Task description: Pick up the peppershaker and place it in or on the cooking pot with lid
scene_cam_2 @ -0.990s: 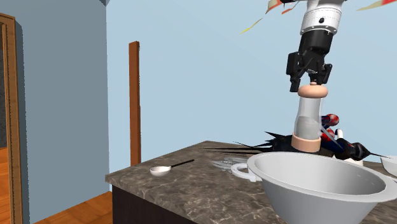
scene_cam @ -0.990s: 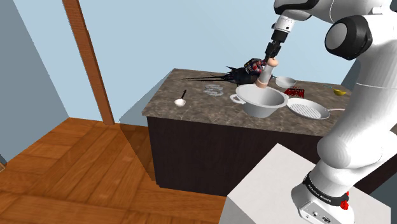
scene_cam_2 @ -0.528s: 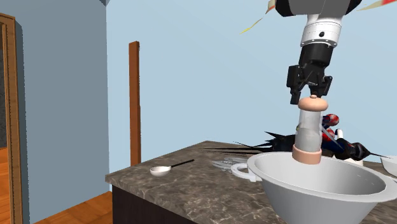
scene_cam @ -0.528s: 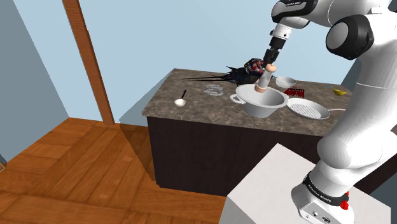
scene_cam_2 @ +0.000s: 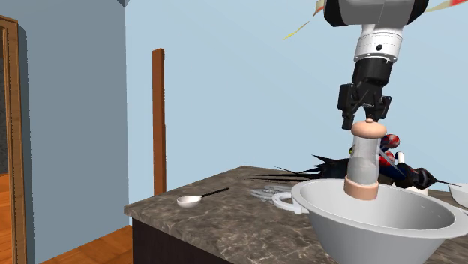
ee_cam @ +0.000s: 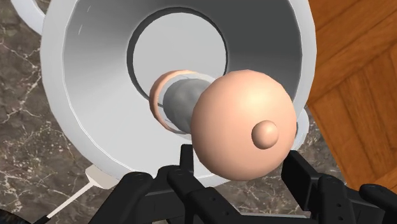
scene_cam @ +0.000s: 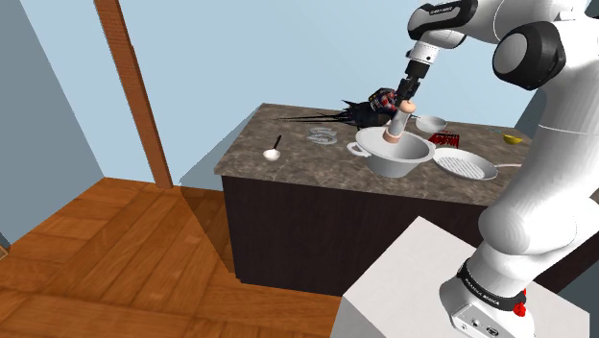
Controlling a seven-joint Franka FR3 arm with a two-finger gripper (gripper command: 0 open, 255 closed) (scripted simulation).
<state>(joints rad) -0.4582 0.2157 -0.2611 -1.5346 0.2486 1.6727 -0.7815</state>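
I saw the gripper (scene_cam_2: 365, 118) hanging straight above the pot (scene_cam_2: 375, 225), its two fingers closed on the shaker's cap. In the wrist view the fingers (ee_cam: 186, 156) stood either side of the shaker (ee_cam: 245, 124) with its rounded pink cap between them, and both gripped it; the gripper (ee_cam: 240, 158) looked down into the pot (ee_cam: 95, 83).

The shaker (scene_cam_2: 362, 161) hung from the gripper, its pink base being lowered into the pot and its clear body rising above the rim. It leaned a little rather than hanging quite upright. The small knob on its cap sat between the fingertips.

From the shoulder view the gripper (scene_cam: 407, 93) was over the shaker (scene_cam: 395, 125), which stuck up out of the white pot (scene_cam: 398, 158) near the middle of the counter (scene_cam: 288, 154).

A white spoon (scene_cam: 274, 152) lay well apart toward the shoulder view's left. A white pan (scene_cam: 466, 165) lay just beside the pot on the shoulder view's right, with a small cup (scene_cam: 431, 123) behind it. A black spiky thing (scene_cam: 370, 108) sat behind the pot. A wooden post (scene_cam: 134, 86) stood by the blue wall, above the wooden floor (scene_cam: 115, 259).
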